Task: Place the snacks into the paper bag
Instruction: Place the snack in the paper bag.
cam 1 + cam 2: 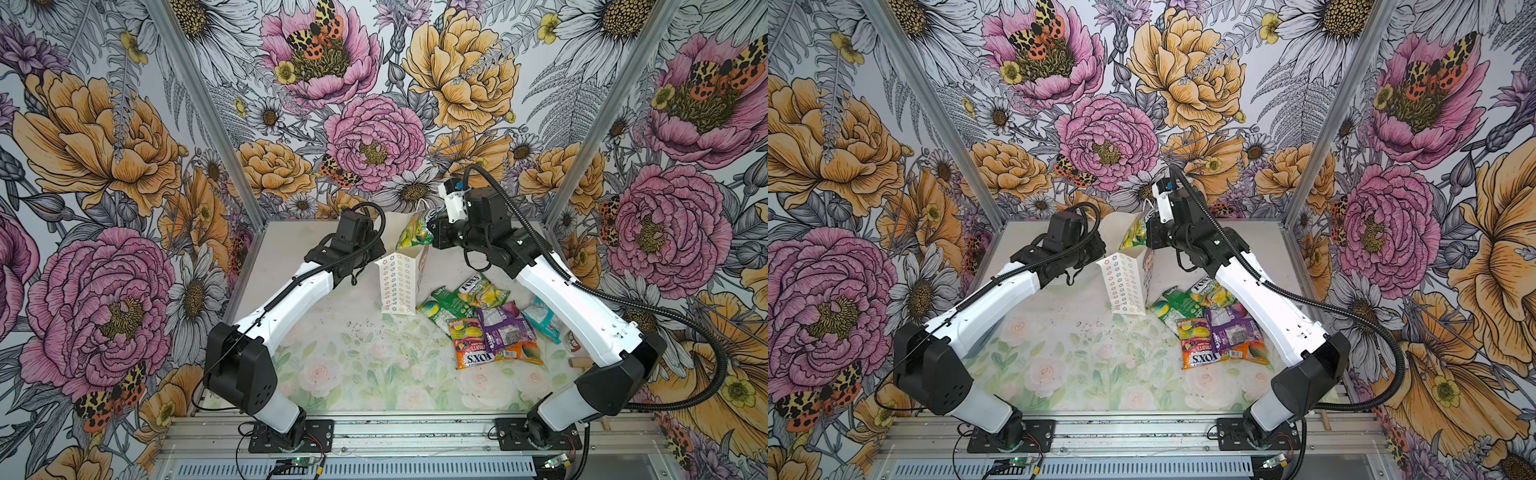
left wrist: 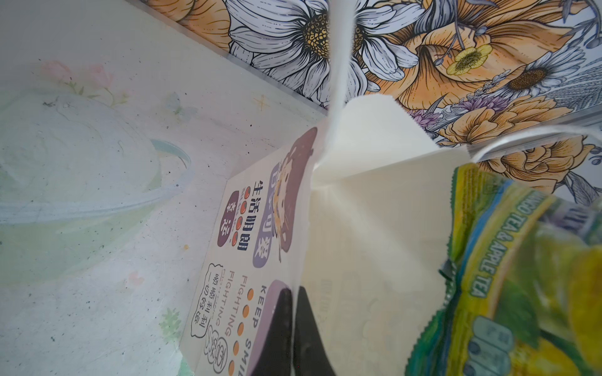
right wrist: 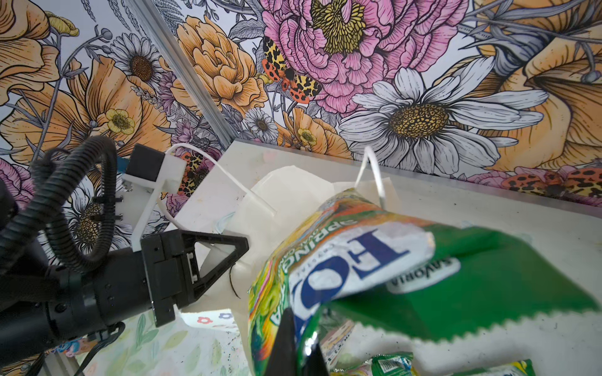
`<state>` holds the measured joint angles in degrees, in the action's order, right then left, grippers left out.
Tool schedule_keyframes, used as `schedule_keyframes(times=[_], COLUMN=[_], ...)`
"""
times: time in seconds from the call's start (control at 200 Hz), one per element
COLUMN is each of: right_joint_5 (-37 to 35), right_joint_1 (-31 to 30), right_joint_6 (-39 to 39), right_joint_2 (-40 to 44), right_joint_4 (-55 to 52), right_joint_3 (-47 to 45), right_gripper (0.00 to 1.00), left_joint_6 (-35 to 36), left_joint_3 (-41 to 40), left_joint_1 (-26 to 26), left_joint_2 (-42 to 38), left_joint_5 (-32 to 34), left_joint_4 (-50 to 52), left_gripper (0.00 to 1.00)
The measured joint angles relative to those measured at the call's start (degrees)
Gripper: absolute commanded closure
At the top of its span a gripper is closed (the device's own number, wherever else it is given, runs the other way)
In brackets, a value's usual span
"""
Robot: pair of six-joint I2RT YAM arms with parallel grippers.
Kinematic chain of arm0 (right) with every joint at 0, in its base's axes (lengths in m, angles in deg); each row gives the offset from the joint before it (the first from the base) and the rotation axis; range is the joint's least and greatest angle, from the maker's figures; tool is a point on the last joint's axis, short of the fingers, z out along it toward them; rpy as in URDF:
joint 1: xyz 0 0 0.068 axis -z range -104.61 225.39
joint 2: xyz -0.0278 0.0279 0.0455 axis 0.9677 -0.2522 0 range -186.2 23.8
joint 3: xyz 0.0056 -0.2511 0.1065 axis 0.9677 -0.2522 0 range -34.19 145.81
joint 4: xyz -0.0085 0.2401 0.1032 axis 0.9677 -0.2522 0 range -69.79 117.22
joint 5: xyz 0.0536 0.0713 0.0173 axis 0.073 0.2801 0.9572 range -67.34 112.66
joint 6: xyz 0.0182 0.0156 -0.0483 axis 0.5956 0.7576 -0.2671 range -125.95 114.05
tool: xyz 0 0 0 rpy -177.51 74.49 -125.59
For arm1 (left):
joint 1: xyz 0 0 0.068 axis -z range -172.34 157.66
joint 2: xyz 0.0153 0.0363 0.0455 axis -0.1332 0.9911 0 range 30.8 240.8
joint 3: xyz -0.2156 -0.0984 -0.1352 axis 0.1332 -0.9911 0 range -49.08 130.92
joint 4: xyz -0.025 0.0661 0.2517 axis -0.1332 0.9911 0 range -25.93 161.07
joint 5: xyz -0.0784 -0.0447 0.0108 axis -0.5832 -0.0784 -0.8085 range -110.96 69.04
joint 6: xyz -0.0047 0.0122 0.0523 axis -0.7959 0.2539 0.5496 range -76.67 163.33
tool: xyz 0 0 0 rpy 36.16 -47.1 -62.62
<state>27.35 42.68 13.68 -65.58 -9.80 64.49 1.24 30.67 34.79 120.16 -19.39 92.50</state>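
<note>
The white paper bag (image 1: 397, 286) (image 1: 1125, 286) stands upright at the back middle of the table, mouth open. My left gripper (image 2: 294, 293) is shut on the bag's wall near the rim, one finger inside and one outside. My right gripper (image 3: 301, 328) is shut on a green and yellow FOX'S snack packet (image 3: 391, 260) (image 1: 413, 232), which hangs just above the bag's mouth. The other snacks (image 1: 486, 320) lie in a loose pile right of the bag: green (image 1: 484, 291), purple (image 1: 505, 324), orange-red (image 1: 471, 349) and teal (image 1: 542, 320) packets, partly under the right arm.
A wooden mallet handle (image 1: 579, 363) lies at the right edge, behind the right arm. The table left of the bag is bare. Floral walls and metal posts (image 1: 199, 104) close in the table on three sides.
</note>
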Motion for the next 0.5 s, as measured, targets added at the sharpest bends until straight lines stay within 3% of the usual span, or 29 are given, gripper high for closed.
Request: schedule_keyframes(times=[0.5], right_joint_5=[-4.42], right_joint_1=[-3.32], right_joint_6=[-0.04], right_joint_2=[-2.58], right_joint_4=[-0.07], right_joint_3=[4.33], right_gripper=[1.0], left_joint_6=[-0.02], left_joint_3=[0.07], left_joint_1=[0.48], left_joint_2=[0.28], left_joint_5=[0.0], left_joint_4=[-0.26], left_gripper=[1.0])
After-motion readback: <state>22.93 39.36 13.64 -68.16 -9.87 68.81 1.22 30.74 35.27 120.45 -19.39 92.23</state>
